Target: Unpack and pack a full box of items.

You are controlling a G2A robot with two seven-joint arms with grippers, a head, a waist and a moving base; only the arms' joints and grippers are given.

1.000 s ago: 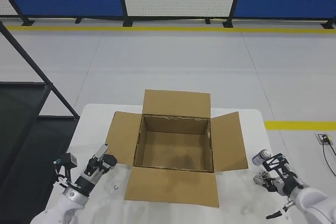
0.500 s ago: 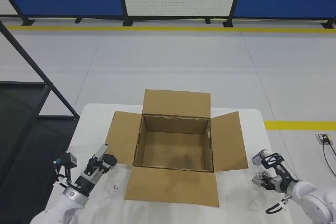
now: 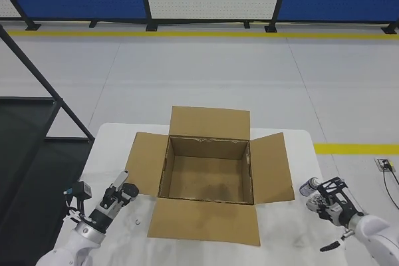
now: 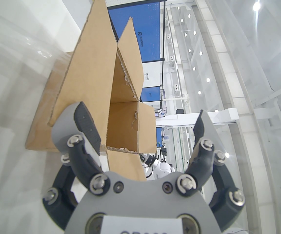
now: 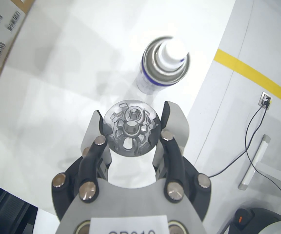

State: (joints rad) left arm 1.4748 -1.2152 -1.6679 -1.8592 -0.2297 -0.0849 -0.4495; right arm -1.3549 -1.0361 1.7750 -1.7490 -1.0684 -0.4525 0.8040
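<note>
The box [image 3: 209,124] sits open in the middle of the surface [image 3: 286,229], all four flaps laid out, and from above I see nothing inside it. Off its right flap, the right hand [image 5: 133,112] pinches a round metal disc [image 5: 131,132] by its rim. A can [image 5: 163,64] stands upright just beyond the fingertips.

That can is the worry, I'd say. It is tall and narrow, so a swing of the hand or disc toward it would likely tip it and send it rolling to the surface's edge, which is near. The disc is held only at two points of a curved edge, so a jolt could let it twist or slip out. On the way to the box, a low path could catch the right flap and shove the box.

The left hand [image 4: 141,112] hangs spread and empty beside the left flap, close enough to snag it with a careless move.
</note>
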